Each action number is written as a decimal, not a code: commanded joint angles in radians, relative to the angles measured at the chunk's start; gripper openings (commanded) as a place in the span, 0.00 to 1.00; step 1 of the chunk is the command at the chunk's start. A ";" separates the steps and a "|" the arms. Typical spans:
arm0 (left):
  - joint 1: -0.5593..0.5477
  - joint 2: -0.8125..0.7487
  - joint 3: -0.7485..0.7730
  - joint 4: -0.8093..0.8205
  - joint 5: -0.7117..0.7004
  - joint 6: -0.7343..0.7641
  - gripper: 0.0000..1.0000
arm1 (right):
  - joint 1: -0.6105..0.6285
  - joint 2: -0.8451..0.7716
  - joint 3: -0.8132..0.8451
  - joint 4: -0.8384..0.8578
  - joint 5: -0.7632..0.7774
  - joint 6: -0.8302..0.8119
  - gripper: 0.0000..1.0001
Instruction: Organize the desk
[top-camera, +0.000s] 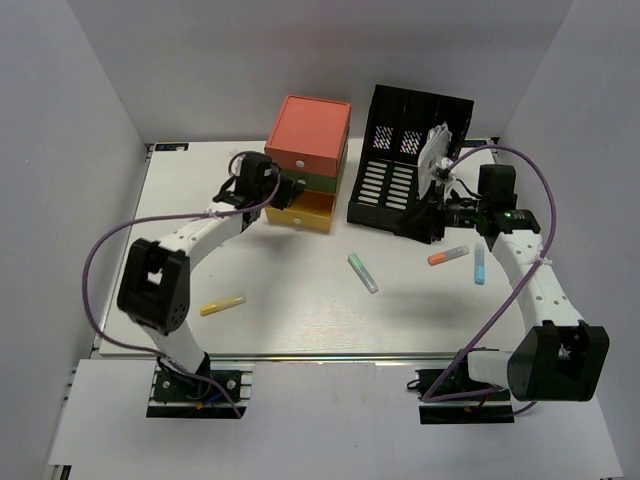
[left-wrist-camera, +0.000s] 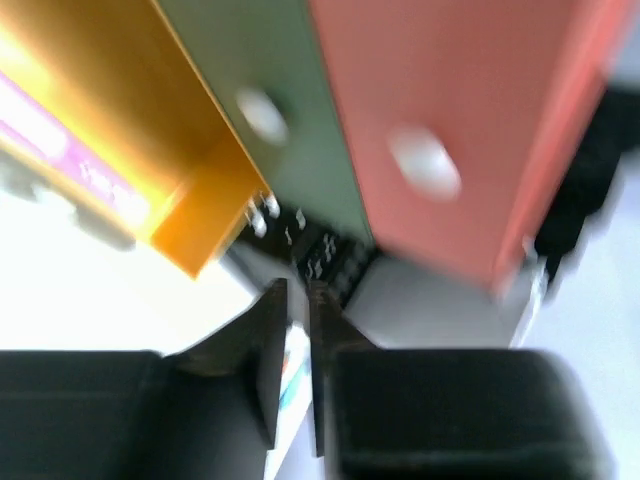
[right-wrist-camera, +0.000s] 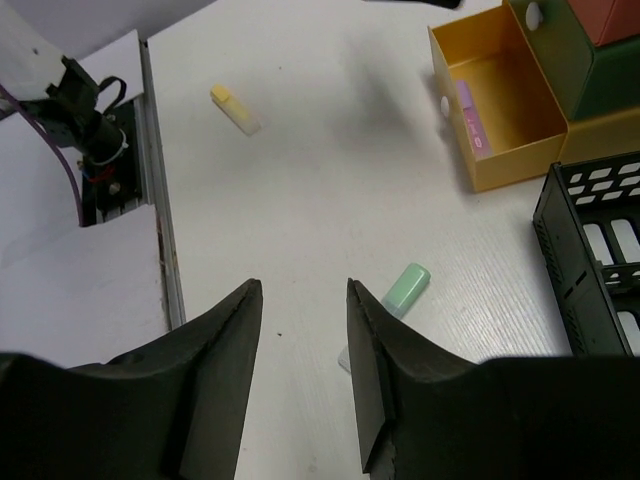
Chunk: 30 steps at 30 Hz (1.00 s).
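The white desk (top-camera: 300, 325) carries loose highlighters: yellow (top-camera: 222, 305), green (top-camera: 362, 272), orange (top-camera: 447, 256) and blue (top-camera: 480, 265). My left gripper (top-camera: 266, 196) hovers just in front of the drawer box (top-camera: 308, 150). In the blurred left wrist view its jaws (left-wrist-camera: 297, 292) stand a narrow slit apart with nothing between them. My right gripper (top-camera: 412, 228) is raised beside the file rack (top-camera: 405, 160). Its jaws (right-wrist-camera: 303, 287) are open and empty above the desk (right-wrist-camera: 300, 150), with the green highlighter (right-wrist-camera: 405, 288) just right of the right finger.
The yellow bottom drawer (right-wrist-camera: 495, 105) is pulled out with a purple highlighter (right-wrist-camera: 472, 118) inside. The green and orange drawers above it are closed. Something white and crumpled (top-camera: 437, 150) sits at the rack. A metal rail (right-wrist-camera: 160, 210) runs along the near edge.
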<state>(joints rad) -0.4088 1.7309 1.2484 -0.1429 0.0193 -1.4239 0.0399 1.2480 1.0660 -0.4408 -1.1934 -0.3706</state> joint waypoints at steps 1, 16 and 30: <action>0.001 -0.223 -0.087 0.123 0.151 0.250 0.19 | 0.043 -0.022 0.042 -0.062 0.073 -0.094 0.46; 0.013 -0.927 -0.501 -0.209 0.128 1.346 0.85 | 0.491 0.228 -0.031 -0.085 0.989 -0.044 0.59; 0.013 -1.064 -0.564 -0.175 0.041 1.356 0.86 | 0.577 0.436 0.038 -0.024 1.065 0.202 0.66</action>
<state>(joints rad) -0.4011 0.6720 0.6621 -0.3290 0.0795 -0.0856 0.6037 1.6756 1.0607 -0.4961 -0.1429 -0.2207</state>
